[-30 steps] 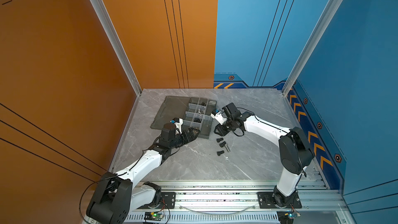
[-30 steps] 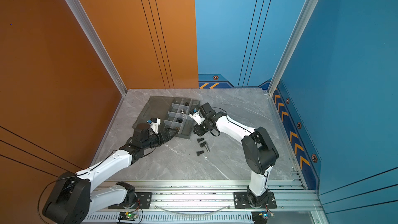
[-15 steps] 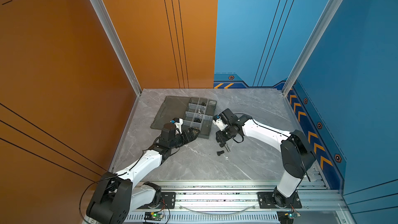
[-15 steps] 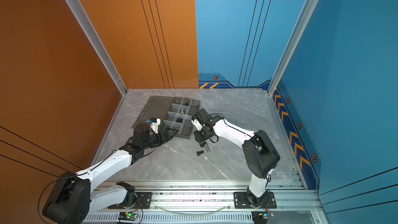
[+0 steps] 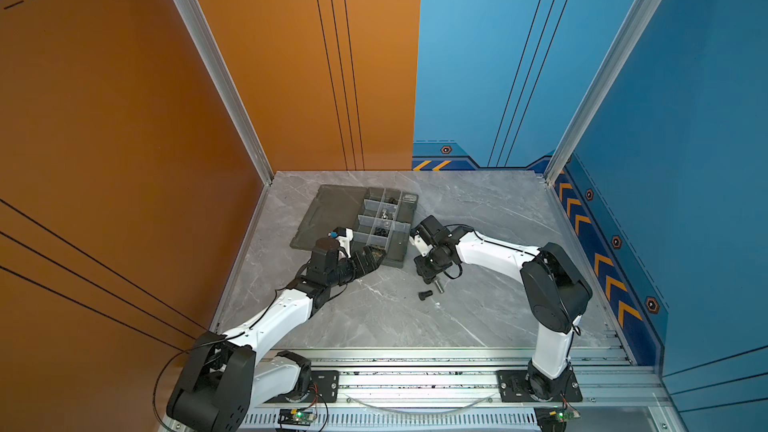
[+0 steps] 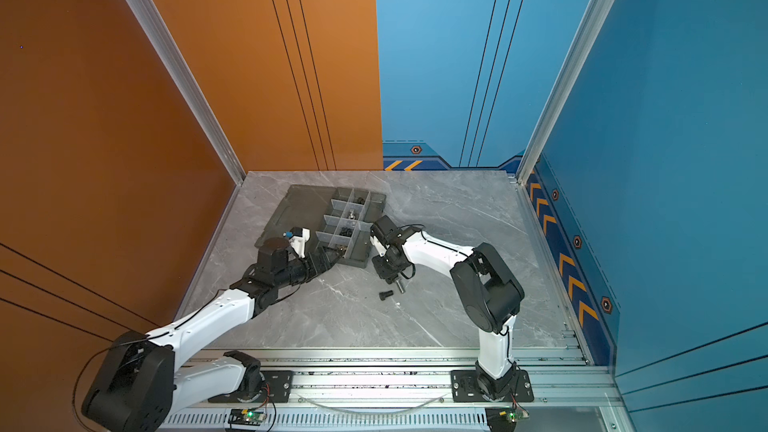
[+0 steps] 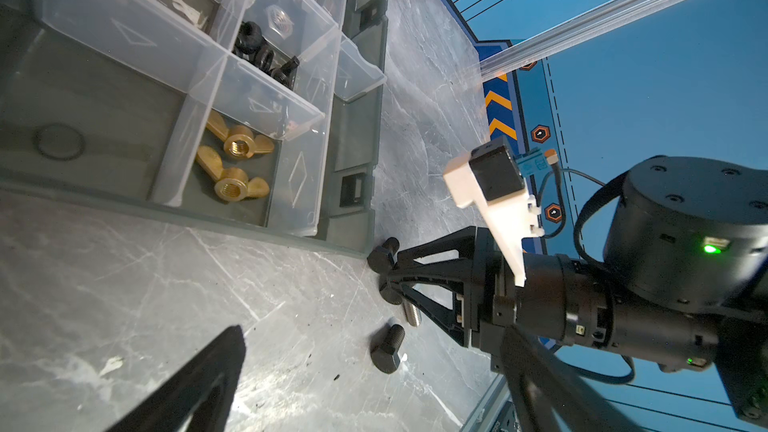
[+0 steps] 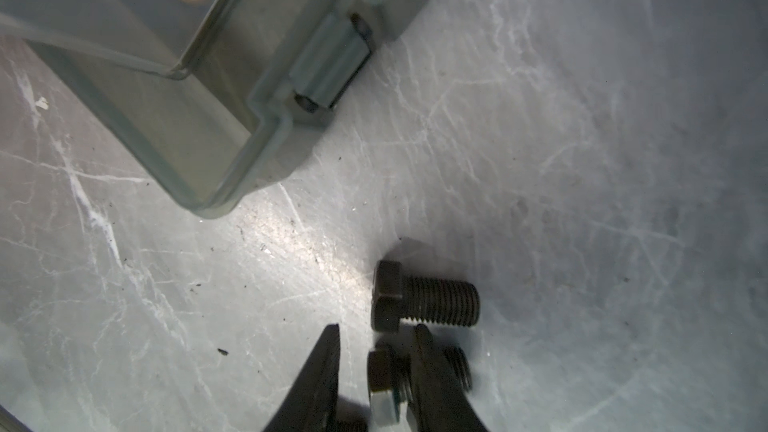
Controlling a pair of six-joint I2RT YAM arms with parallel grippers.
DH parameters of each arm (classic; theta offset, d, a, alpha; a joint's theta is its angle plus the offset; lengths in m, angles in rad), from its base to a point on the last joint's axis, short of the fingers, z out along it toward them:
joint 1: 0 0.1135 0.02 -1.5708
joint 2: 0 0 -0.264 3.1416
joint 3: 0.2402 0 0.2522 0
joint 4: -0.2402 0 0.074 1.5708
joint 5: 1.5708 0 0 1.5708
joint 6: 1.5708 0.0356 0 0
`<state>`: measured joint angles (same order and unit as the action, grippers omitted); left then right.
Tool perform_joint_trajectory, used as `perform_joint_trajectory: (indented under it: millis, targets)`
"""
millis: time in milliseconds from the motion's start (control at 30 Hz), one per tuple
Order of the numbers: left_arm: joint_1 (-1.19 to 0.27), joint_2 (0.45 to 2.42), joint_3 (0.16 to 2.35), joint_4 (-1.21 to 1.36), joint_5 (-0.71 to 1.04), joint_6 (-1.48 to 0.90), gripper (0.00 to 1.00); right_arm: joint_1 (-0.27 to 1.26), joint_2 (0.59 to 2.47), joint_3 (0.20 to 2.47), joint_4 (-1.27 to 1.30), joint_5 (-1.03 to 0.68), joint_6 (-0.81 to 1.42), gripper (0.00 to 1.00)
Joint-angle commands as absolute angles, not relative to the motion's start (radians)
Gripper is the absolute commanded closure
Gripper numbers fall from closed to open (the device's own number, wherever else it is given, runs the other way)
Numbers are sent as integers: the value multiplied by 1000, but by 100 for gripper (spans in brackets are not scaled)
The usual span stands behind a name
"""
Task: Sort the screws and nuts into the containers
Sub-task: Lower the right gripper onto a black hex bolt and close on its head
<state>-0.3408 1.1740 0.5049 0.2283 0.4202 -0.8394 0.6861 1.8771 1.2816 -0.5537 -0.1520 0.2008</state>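
Your right end effector (image 8: 376, 336) is down at the surface (image 8: 582, 160), just off a corner of the tray (image 8: 232, 184). Its jaws stand narrow, with a gap between them. The hex head of a black bolt (image 8: 382, 367) sits in that gap, and there is daylight between it and one finger (image 8: 324, 371). The other finger (image 8: 432, 376) crosses over the bolt's shaft, and the threaded tip pokes out on that finger's far side. So this bolt's long axis runs across the jaws, along the line they close on, not along the fingers. I can't confirm a hold. I'd judge it a pinch in the making, and one that may shove the bolt instead of trapping it.

A silver bolt (image 8: 386, 409) lies right behind that head, toward the wrist. A second black bolt (image 8: 428, 301) lies just beyond the fingertips, parallel to the first. A third black bolt (image 5: 424, 295) rests apart from the cluster, on the side of the end effector away from the tray.

Your left end effector (image 5: 369, 257) sits at the tray's edge by the cell holding the brass wing nuts (image 7: 237, 147). It is spread wide with nothing in it, and it is farther from the loose bolts. The right arm is the one in place for this pick.
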Motion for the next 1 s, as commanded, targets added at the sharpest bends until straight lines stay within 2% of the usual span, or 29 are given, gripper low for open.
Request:
perform_joint_trajectory:
  millis: [0, 367, 967]
  targets:
    - [-338, 1170, 506, 228, 429, -839, 2, 677, 1894, 1309, -543, -145, 220, 68]
    - [-341, 1185, 511, 235, 431, -840, 2, 668, 1921, 1318, -557, -152, 165, 68]
    - [-341, 1178, 500, 240, 429, -841, 2, 684, 1939, 1333, -561, -126, 185, 77]
